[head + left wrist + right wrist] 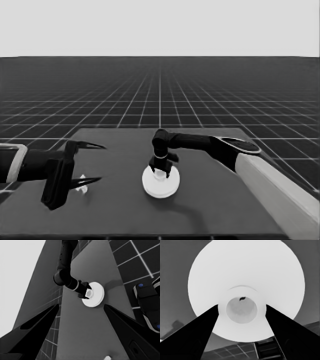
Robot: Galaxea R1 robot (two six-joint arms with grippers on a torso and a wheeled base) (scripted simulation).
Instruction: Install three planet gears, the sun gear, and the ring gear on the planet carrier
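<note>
**Mia:** White and round, that big part in the middle of the table. Is that the ring gear (160, 183)?

**Ben:** Yes. In the head view it sits flat, and the right gripper (162, 169) stands right on top of it, pointing straight down. The gears and the planet carrier are not in sight. I think they are hidden under it.

**Mia:** Is the gripper holding it?

**Ben:** Its fingers are closed on the raised hub in the middle, one on each side.

**Mia:** And the other arm?

**Ben:** The left gripper (89, 162) waits over the left end of the table, fingers spread wide. A small white piece (82, 184) lies just beside its lower finger, not held.

**Mia:** What about the left wrist view?

**Ben:** Same thing from far off. The ring gear (96, 294) lies well inside the table (100, 335), with bare table all around it and the edges far away.

**Mia:** And the right wrist view?

**Ben:** The hub (241, 310) sits just between the two black fingers (207, 332), touching both. The hole points straight up at the camera.

**Mia:** So what next?

**Ben:** I guess a push straight down, or letting go and lifting straight up. Nothing is in the way.
</note>
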